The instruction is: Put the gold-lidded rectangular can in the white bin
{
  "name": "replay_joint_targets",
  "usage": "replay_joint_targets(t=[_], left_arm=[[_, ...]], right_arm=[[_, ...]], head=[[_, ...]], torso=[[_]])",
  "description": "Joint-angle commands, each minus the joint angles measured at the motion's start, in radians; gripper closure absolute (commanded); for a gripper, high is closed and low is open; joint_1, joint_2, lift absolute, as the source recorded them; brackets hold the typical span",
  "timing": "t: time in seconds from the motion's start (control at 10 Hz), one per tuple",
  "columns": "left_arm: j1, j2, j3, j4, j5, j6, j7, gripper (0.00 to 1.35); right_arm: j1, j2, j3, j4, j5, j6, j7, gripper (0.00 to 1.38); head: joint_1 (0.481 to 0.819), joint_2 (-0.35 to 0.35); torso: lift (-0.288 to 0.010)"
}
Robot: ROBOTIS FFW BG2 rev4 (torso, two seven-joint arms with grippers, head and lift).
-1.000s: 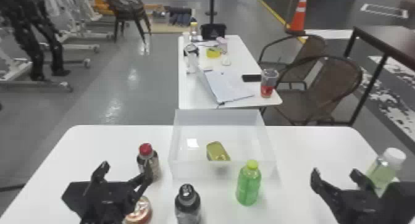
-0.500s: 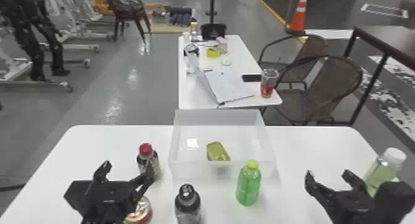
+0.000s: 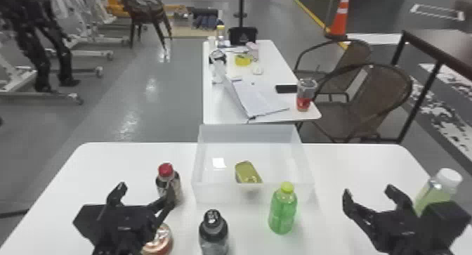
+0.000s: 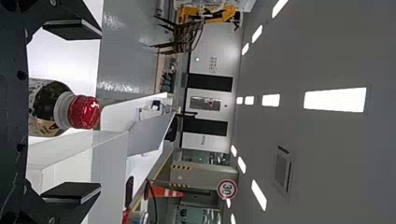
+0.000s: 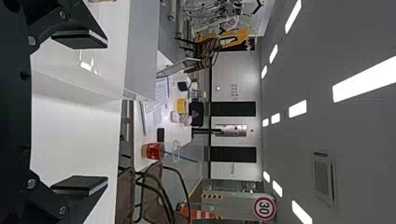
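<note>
Gold-lidded rectangular can (image 3: 246,170); round-cornered, shiny

Right gripper (image 3: 368,190) spread wide, white bin (image 5: 141,51) farther forward, part-red cup (image 5: 153,150) on a white table (image 5: 180,133) beyond.

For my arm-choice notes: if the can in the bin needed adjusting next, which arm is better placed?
Probably the right: a red-capped bottle stands close ahead of the left gripper, while the open right gripper hangs to the bin's right.
</note>
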Motion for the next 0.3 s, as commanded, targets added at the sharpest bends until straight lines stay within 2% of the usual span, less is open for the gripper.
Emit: replay_joint_targets(t=[0.0,0.2], left_arm=[[-0.001,0.000,0.001,0.000,0.000,-0.001,-0.001,0.15],[0.001,0.001,0.001,-0.003,0.000,-0.001,-0.003,0.15]], right_arm=[[-0.004,0.009,0.000,0.005,0.015,-0.009,0.000,0.25],[-0.004,0.016,0.000,0.011,0.012,-0.011,0.002,0.25]], head=[[0.549,0.000],[0.549,0.000]], torso=[[-0.100],[-0.100]])
